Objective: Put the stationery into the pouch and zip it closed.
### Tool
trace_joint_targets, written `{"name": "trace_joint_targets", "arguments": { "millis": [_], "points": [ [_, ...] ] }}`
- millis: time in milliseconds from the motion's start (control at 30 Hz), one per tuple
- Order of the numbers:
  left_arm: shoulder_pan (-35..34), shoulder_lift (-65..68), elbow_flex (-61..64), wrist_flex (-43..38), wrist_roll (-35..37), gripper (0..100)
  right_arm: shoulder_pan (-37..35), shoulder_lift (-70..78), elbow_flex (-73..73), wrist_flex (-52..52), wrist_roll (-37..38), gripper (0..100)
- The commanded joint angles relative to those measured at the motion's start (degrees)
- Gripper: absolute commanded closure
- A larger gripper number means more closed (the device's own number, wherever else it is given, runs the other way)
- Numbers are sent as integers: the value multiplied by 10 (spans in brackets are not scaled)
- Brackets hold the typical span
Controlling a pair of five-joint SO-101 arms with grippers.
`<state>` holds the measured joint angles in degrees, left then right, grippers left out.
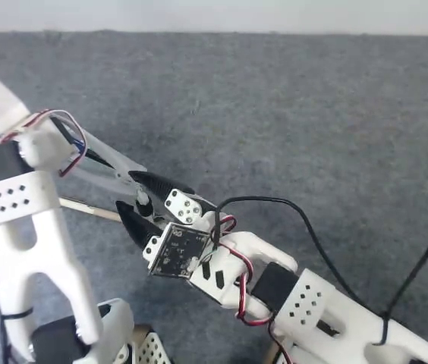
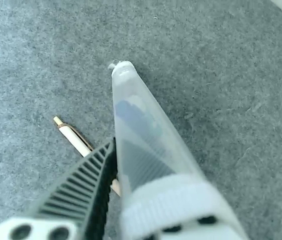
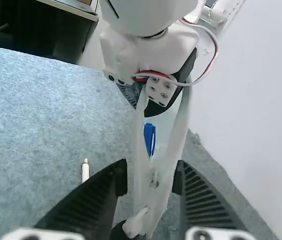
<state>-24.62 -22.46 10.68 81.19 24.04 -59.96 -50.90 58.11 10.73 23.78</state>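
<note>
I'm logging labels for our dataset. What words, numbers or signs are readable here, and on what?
None can be read.
The pouch and the pen show no print.
Any markings on the circuit board are too small to read.

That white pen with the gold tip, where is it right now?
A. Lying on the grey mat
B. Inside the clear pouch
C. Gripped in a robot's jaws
A: the pen lies flat on the grey mat, outside the pouch.
</note>
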Motion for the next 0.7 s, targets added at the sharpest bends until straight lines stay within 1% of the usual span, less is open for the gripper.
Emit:
{"name": "trace_joint_targets", "arguments": {
  "millis": [0,133,333,667],
  "points": [
    [2,-7,-7,-19,-4,987,-6,-23,-4,26,0,857],
    [-3,-8,-8,-20,-4,987,-6,-23,-5,29,-1,857],
    [-69,-8,-36,-21,0,987,-6,-18,-4,29,-1,858],
    [-147,-8,-40,-47,39,987,-7,116,-37,23,1,858]
  ]
}}
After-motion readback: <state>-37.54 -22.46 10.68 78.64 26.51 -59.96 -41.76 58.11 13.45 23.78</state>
